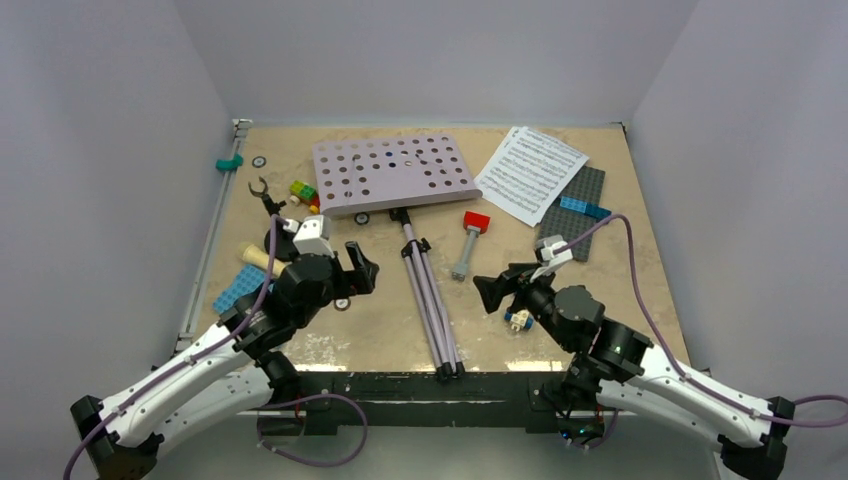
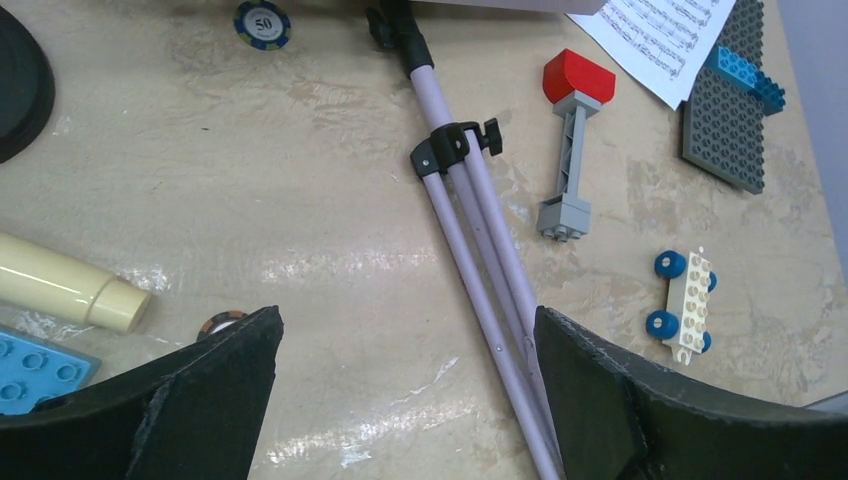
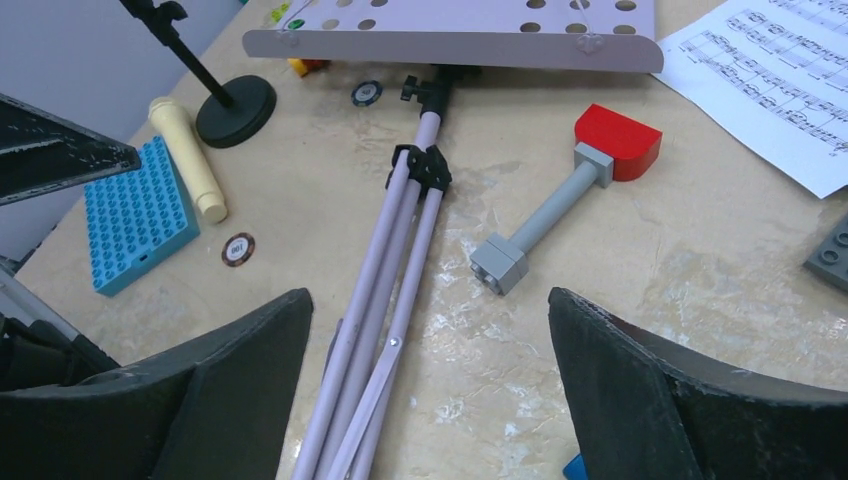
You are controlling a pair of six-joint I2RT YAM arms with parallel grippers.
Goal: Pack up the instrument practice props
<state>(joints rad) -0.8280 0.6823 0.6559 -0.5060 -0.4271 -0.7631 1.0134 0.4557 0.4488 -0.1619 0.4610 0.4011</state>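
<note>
Stand pickup looks in hand: left gripper point(image 1: 358, 275) and right gripper point(image 1: 497, 286), both spread and empty, flank the music stand point(image 1: 395, 172). Next, pinch its legs.

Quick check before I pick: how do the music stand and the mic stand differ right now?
The music stand is lilac; the mic stand is black. The music stand lies flat with legs folded together; the mic stand stands upright on a round base. Both rest on the table.

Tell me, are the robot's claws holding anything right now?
No, nothing is held. The left claw and the right claw are both open and empty, with the music stand legs lying between them.
</note>
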